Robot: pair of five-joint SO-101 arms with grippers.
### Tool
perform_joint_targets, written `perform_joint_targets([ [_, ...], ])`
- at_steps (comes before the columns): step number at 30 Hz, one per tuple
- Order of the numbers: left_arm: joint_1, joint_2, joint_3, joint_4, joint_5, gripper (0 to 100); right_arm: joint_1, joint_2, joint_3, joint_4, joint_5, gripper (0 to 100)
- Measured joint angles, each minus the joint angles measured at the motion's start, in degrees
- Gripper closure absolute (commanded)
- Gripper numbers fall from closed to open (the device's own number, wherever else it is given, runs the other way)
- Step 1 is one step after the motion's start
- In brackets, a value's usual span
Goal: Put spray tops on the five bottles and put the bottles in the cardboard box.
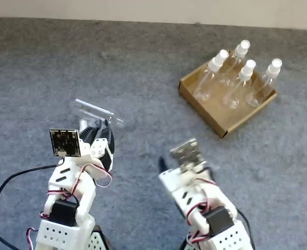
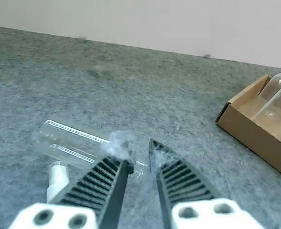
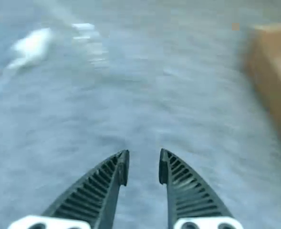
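The left gripper (image 2: 139,155), narrowly parted and empty, sits at the neck of the clear plastic bottle (image 2: 71,140), which lies uncapped with the white spray top (image 2: 57,174) beside it. The right gripper (image 3: 143,167) is also parted and empty. Four capped bottles (image 1: 231,78) sit in the brown cardboard box (image 1: 200,112). An off-centre pinch could roll the round bottle away.

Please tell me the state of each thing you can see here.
Box: open, four bottles inside.
Four bottles: capped, in box.
Fifth bottle: uncapped, lying on table.
Spray top: loose, beside fifth bottle.
Left gripper: fingers open.
Right gripper: fingers open.
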Motion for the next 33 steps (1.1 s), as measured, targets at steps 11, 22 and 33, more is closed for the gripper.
perform_joint_targets([
  [11,0.0,0.0,0.0,0.0,0.0,99,-2.9,0.0,0.0,0.0,0.0,90.8],
  [22,0.0,0.0,0.0,0.0,0.0,99,-1.14,0.0,0.0,1.76,0.0,90.8],
  [33,0.0,0.0,0.0,0.0,0.0,99,-0.97,-0.09,0.0,13.45,0.0,90.8],
])
